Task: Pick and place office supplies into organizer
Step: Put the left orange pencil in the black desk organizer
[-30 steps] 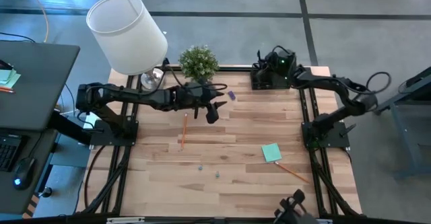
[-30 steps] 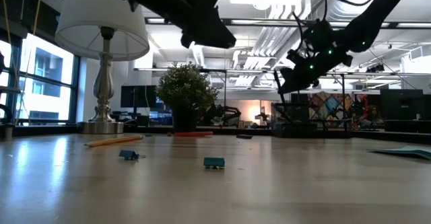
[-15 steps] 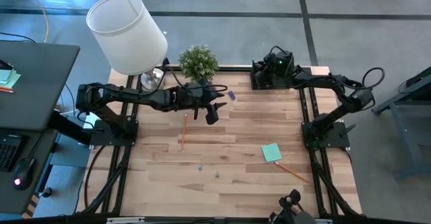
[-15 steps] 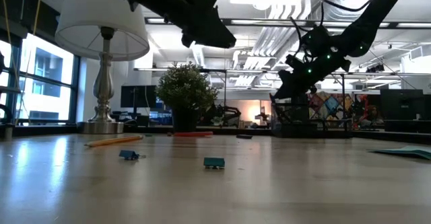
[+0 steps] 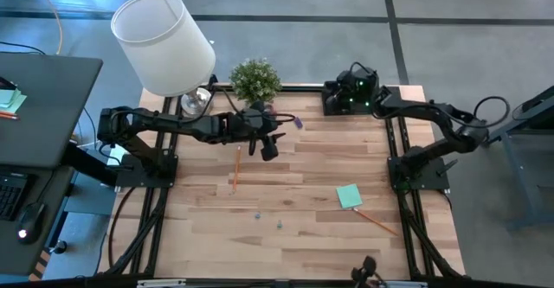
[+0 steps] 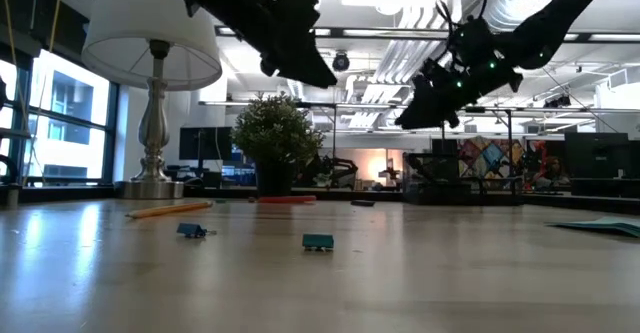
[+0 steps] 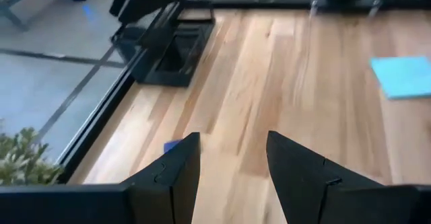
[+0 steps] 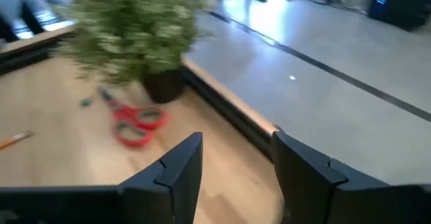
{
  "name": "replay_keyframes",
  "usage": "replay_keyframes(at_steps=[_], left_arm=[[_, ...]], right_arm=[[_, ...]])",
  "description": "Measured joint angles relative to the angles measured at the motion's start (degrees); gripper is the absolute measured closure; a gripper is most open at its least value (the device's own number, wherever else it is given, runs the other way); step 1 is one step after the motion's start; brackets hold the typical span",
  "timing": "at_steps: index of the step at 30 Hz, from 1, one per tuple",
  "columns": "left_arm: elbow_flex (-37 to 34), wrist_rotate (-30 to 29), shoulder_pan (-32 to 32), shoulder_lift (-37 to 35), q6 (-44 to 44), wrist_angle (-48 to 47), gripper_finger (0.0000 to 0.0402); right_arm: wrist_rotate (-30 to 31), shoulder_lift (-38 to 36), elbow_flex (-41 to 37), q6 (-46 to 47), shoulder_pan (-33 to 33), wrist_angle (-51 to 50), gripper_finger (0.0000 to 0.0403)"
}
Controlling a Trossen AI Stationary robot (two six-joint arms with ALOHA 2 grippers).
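From above, I am seeing the right end effector (image 5: pixel 357 87) hovering over the organizer (image 5: pixel 339 100), upper right; the left end effector (image 5: pixel 269 147) is hanging center. Wrist views: both are spread, empty; scissors (image 8: pixel 135 124) are lying by the plant (image 8: pixel 131 22).

The left dark six-joint arm is extended from its mount at the table's left edge across toward the table's middle, raised above the surface. The left two-finger gripper (image 5: pixel 269 146) is held with its dark fingers (image 7: pixel 176 173) parted and nothing between them. The right dark six-joint arm is bent from its mount at the right edge toward the far right corner. The right two-finger gripper (image 5: pixel 350 92) is seen aloft with its fingers (image 8: pixel 178 169) apart and empty.
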Motion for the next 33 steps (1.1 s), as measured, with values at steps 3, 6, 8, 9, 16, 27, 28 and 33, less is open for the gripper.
replay_keyframes(at_steps=[3, 6, 8, 9, 16, 27, 28, 33], left_arm=[[0.0, 3.22, 0.02, -0.26, -1.75, 0.88, 0.0245], [0.06, 5.26, -0.04, -0.79, -5.88, -0.08, 0.0245], [0.12, 5.13, -0.09, -0.8, -9.67, -3.86, 0.0245], [0.11, 4.82, -0.08, -0.79, -12.07, -6.76, 0.0245], [1.51, -0.76, 0.02, -0.77, -30.89, -31.45, 0.0245], [1.53, -1.92, -0.07, 0.1, -47.67, -36.78, 0.0245], [1.53, -1.8, -0.09, 0.43, -48.99, -36.98, 0.0245], [1.53, -0.31, -0.57, 4.05, -55.33, -42.22, 0.0245]], right_arm=[[-0.58, 0.49, 0.0, -1.22, 4.08, 0.22, 0.0241], [-0.52, 1.35, 0.0, -3.13, 7.5, -0.06, 0.0251], [-0.43, 1.35, 0.0, -4.75, 8.85, -1.0, 0.0257], [-0.01, 1.35, 0.0, -5.02, 9.26, -1.19, 0.026], [0.42, 1.35, 0.0, -5.66, 8.95, -2.03, 0.0274], [-0.34, -2.12, 0.0, -5.16, 8.31, -3.27, 0.0274], [-0.48, -2.77, 0.0, -5.16, 8.29, -3.7, 0.0274], [-0.5, -6.13, 0.0, -6.42, 8.29, -7.31, 0.0274]])
